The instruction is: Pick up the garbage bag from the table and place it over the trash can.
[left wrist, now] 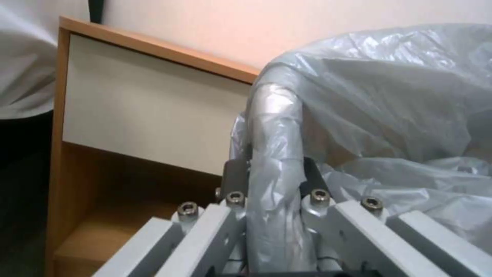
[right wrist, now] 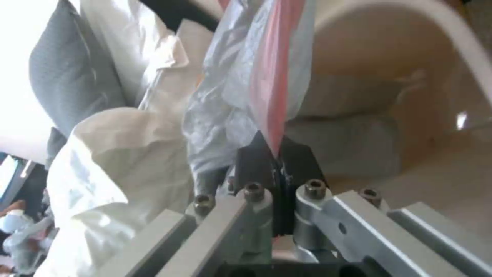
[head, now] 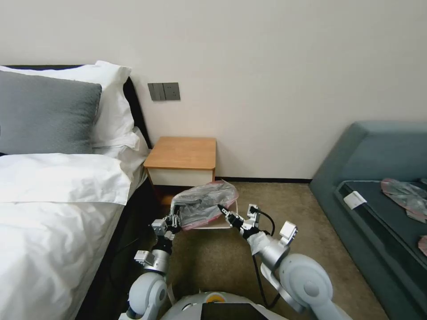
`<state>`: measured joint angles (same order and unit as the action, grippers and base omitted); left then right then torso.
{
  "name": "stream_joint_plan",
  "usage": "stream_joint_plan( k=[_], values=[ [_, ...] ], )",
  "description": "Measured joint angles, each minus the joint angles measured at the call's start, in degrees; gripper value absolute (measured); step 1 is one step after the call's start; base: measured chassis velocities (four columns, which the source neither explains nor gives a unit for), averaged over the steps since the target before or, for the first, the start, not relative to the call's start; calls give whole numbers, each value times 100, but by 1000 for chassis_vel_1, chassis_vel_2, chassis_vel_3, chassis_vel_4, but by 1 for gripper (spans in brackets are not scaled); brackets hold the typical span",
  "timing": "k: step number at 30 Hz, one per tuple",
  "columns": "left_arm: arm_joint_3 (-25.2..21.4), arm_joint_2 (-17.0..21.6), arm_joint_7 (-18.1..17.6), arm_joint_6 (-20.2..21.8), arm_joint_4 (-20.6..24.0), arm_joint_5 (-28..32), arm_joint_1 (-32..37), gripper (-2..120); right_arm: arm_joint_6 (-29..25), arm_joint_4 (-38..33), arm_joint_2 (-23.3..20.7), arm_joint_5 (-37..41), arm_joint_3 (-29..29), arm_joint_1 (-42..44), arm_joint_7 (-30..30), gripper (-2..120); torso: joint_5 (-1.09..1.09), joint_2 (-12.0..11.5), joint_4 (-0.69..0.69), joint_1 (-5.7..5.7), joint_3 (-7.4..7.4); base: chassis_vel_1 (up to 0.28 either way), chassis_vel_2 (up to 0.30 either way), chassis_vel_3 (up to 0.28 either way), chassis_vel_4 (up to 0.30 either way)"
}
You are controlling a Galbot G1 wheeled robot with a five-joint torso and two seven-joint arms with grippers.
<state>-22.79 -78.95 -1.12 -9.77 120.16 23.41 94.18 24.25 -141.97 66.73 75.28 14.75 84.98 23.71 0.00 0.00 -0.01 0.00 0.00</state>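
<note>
Between both pinching jaws, garbage bag (head: 204,203).

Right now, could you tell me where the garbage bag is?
In the head view, the garbage bag hangs stretched between both hands over the trash can, before the table.

Garbage bag (head: 204,202) — grey, seemingly pink-edged.

No text, label, brand, number or sign can be read on anything in these views.
</note>
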Motion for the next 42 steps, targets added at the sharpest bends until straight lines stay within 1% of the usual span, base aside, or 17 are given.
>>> stream_joint_plan(
  k=[5,14,26,35,38,39,42],
  values=[
    [-4,4,-9,30,0,70,-36,5,36,-74,-23,5,50,155,1,0,0,0,1,0,0,0,0,0,0],
    [-55,5,-15,62,0,193,-98,5,138,-124,-105,80,315,530,-47,0,0,0,1,0,0,0,0,0,0],
    [-102,-1,-29,76,-28,251,-142,5,240,-135,-44,24,133,897,-50,0,0,0,1,0,0,0,0,0,0],
    [-135,5,-26,76,-20,278,-134,5,266,-135,-3,-101,221,998,-74,0,0,0,1,0,0,0,0,0,0],
    [-144,15,-21,76,-16,304,-148,5,276,-101,2,-435,222,981,-156,0,0,0,1,0,0,0,0,0,0],
    [-144,15,-21,76,-16,304,-148,5,276,-101,2,-435,222,981,-156,0,0,0,1,0,0,0,0,0,0],
    [-155,21,-17,77,-11,348,-155,5,362,-40,-7,-739,333,1044,-442,0,0,0,1,0,0,0,0,0,0]
  ],
)
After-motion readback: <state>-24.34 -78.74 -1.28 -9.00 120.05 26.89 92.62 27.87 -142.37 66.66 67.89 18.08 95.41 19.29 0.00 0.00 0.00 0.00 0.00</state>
